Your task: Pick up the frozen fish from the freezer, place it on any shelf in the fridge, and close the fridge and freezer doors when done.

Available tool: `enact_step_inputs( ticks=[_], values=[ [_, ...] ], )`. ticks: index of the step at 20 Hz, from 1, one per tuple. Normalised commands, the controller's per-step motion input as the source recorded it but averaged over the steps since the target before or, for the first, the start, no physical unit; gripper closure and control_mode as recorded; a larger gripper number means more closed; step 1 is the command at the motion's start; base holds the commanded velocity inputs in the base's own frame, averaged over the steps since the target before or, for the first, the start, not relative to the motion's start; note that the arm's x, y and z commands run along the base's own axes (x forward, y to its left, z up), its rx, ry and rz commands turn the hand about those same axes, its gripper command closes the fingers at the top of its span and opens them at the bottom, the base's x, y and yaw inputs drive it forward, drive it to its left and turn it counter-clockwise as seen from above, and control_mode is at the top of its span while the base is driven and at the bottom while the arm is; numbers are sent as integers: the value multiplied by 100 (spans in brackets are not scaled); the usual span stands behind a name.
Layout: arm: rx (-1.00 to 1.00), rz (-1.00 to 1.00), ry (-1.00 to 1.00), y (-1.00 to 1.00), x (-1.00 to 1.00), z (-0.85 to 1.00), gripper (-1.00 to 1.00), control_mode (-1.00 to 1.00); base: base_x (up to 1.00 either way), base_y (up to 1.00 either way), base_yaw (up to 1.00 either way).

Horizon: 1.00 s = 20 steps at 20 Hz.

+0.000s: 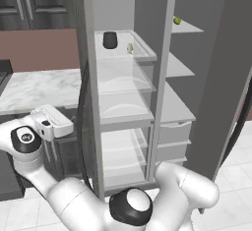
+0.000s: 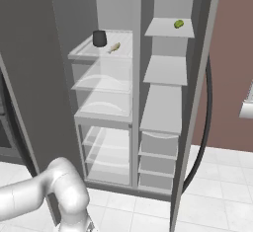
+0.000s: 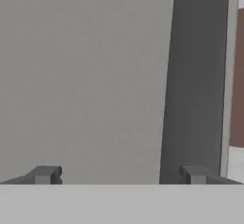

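1. Two tall compartments, both standing open: wider grey fridge with clear glass shelves [image 2: 101, 85] and narrower grey freezer with plain opaque shelves [image 2: 165, 70].
2. One small pale tan frozen fish [image 2: 114, 47] on top fridge shelf, beside one black cylindrical cup [image 2: 99, 38].
3. One small green round item [image 2: 179, 23] on top freezer shelf.
4. Hand [image 3: 119, 175] spread wide, empty, facing flat grey door panel [image 3: 86, 75].

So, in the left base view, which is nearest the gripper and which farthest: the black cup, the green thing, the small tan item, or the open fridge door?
1. Fridge door, just beside the gripper, at left.
2. Black cup, top glass shelf.
3. Small tan item, same shelf, right of the cup.
4. Green thing, high freezer shelf, far right.
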Motion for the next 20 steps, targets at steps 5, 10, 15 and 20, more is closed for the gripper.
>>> enact_step_inputs(
  ticks=[5,10,15,20],
  values=[
    [2,1,-13,-100,-8,0,-100,-100,0,0,0],
    [4,1,-6,-100,20,0,-100,-100,0,0,0],
    [8,1,0,-100,56,2,-100,-100,0,0,0],
    [7,1,0,-100,59,1,-100,-100,0,0,0]
  ],
)
